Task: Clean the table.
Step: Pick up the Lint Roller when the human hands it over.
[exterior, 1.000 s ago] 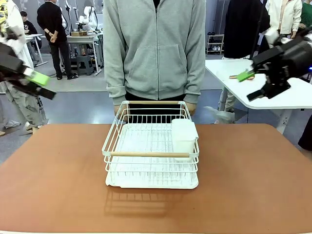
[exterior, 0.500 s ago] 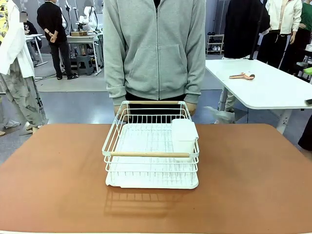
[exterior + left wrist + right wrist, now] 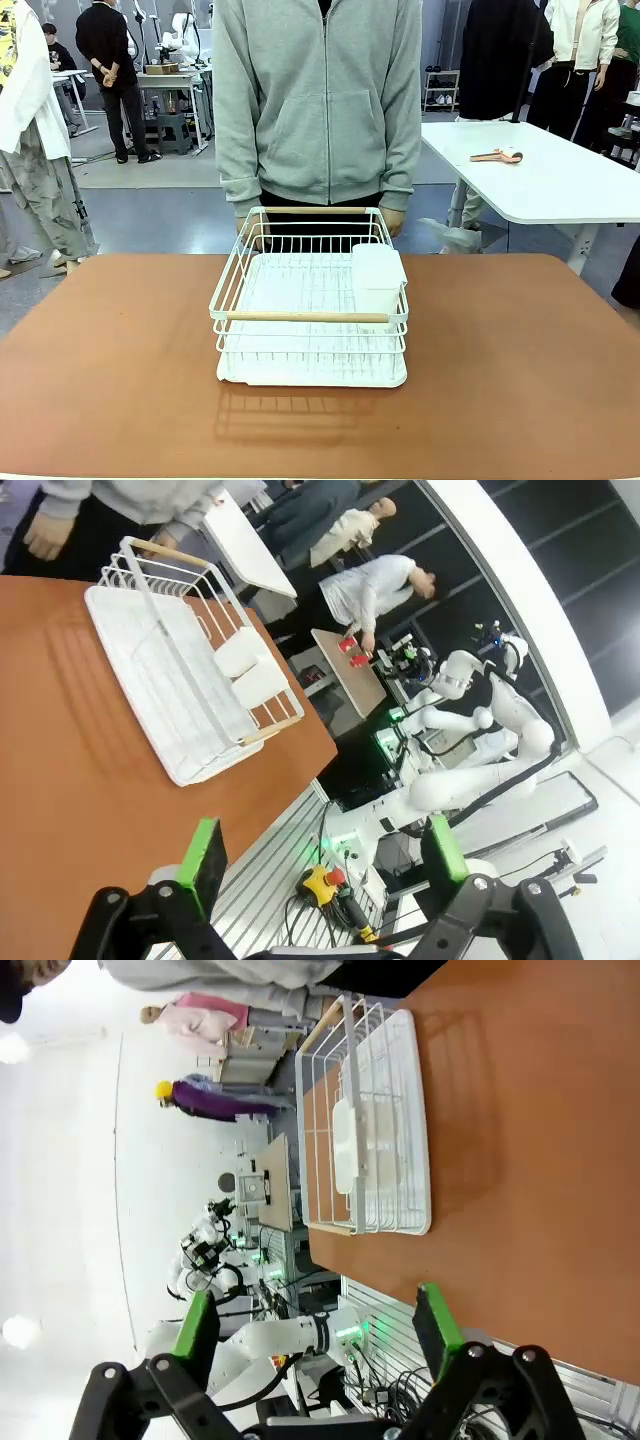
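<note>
A wide reddish-brown counter [image 3: 100, 380] with rounded corners fills the lower half of the front view. At its far edge stands a person [image 3: 320, 100] in a grey zip hoodie, arms down, fingertips just behind the counter's edge. Behind and to the right, well apart, is a smaller white table [image 3: 560, 190].

A white wire dish rack [image 3: 213, 300] stands on the middle of the counter, nearer the far side, on a white drip tray. A pale wooden handle [image 3: 305, 317] runs along its near rim. Inside it, at the right side, a white box-shaped container [image 3: 378, 275] stands upright.

In the left wrist view, the left hand [image 3: 322, 852] is spread wide, its green pads far apart with nothing between them; the rack lies well away on the counter. In the right wrist view, the right hand [image 3: 313, 1325] is likewise spread wide and holds nothing, raised clear of the counter.

A small pinkish tool [image 3: 497, 155] lies on the white table.
</note>
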Robot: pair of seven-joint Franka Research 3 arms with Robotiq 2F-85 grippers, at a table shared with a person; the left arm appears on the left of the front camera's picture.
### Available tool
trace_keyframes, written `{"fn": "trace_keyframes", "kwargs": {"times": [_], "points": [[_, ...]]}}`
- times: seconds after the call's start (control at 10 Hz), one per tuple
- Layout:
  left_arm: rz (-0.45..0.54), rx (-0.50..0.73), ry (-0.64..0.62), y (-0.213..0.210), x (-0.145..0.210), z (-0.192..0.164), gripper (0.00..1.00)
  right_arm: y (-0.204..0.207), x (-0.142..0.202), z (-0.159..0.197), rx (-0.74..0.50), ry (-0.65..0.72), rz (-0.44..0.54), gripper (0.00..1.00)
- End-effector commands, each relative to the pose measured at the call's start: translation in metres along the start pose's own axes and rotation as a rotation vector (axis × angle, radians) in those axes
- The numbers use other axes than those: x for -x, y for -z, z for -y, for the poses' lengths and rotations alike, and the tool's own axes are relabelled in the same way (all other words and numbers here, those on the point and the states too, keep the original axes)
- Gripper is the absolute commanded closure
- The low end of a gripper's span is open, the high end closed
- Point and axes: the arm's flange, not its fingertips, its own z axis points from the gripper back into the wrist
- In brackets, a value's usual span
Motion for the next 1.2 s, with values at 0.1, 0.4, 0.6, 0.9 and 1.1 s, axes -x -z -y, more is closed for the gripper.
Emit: {"fn": "trace_keyframes", "kwargs": {"times": [0.1,0.4,0.6,0.9,1.1], "points": [[0.015,0.004,0.003,-0.023,0.002,-0.016,0.0,-0.01,-0.004,0.017,-0.023,-0.028,-0.014,0.0],[0.028,-0.018,-0.02,-0.018,0.004,-0.018,0.0,-0.01,-0.004,0.019,-0.005,0.0,0.006,0.0],[0.028,-0.018,-0.02,-0.018,0.004,-0.018,0.0,-0.01,-0.004,0.019,-0.005,0.0,0.006,0.0],[0.028,-0.018,-0.02,-0.018,0.004,-0.018,0.0,-0.01,-0.004,0.019,-0.005,0.0,0.006,0.0],[0.028,-0.018,-0.02,-0.018,0.004,-0.018,0.0,-0.01,-0.004,0.019,-0.005,0.0,0.006,0.0]]}}
